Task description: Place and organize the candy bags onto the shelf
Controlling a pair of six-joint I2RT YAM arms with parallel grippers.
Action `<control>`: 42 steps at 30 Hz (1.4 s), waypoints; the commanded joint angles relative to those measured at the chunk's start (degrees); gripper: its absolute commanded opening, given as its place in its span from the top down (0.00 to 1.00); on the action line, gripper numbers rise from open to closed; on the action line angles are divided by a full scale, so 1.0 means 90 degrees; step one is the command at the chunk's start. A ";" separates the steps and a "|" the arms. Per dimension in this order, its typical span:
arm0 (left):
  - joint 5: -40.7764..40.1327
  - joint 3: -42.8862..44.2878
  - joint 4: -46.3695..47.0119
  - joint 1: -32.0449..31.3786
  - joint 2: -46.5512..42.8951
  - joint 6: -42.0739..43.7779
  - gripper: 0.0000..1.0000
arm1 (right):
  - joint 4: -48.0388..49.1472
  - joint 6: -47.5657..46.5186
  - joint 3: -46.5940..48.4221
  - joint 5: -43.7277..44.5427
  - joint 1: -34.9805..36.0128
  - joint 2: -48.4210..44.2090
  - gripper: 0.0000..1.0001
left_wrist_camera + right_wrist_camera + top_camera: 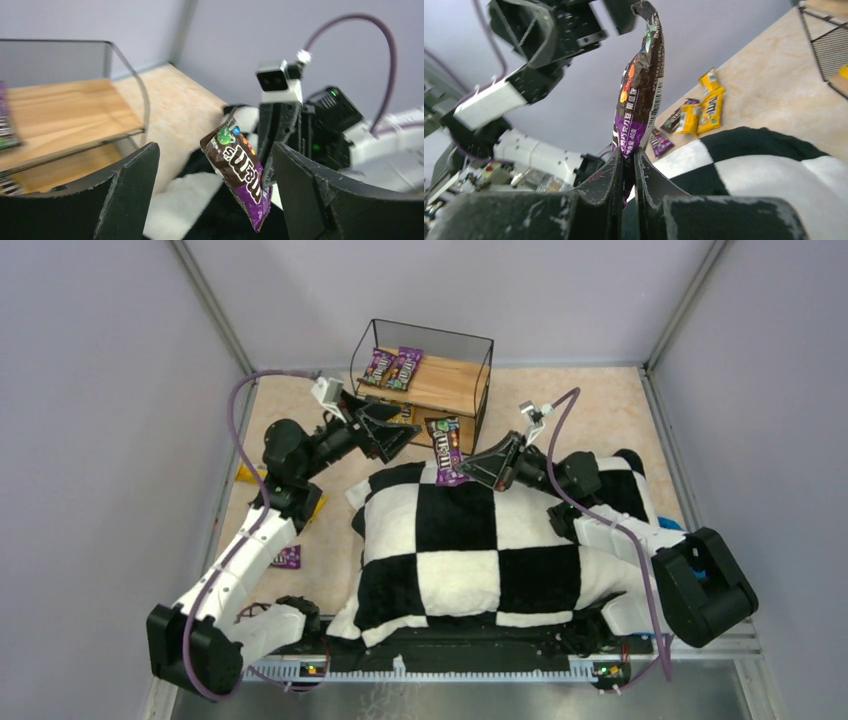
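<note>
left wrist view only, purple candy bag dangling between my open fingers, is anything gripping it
Observer: Yes, the right hand is shut on the purple end of the candy bag.
Operator: anything on the shelf yet
Observer: Two purple bags lie side by side on the top board of the shelf, toward its left.
Operator: more left to pick up
Observer: Yes, yellow bags lie loose on the table, left of the checkered cushion.

Plain lilac-grey walls (560,290) close in three sides, meeting at slim metal posts (213,310). The tabletop (610,410) is pale beige and speckled, under soft, even light.
</note>
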 commanded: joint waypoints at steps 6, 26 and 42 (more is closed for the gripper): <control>-0.3821 0.0068 -0.1450 0.0396 -0.1395 0.1090 0.02 | -0.3596 -0.0897 0.1944 0.2677 -0.0041 0.0442 1.00; -0.3085 0.0335 -0.1709 0.0893 -0.1382 0.1061 0.01 | -0.8298 -0.1364 0.7439 0.5075 0.0442 0.3667 1.00; -0.3637 0.0207 -0.1761 0.0883 -0.1729 0.1126 0.03 | -0.8868 -0.1242 0.8982 0.5241 0.0683 0.5013 1.00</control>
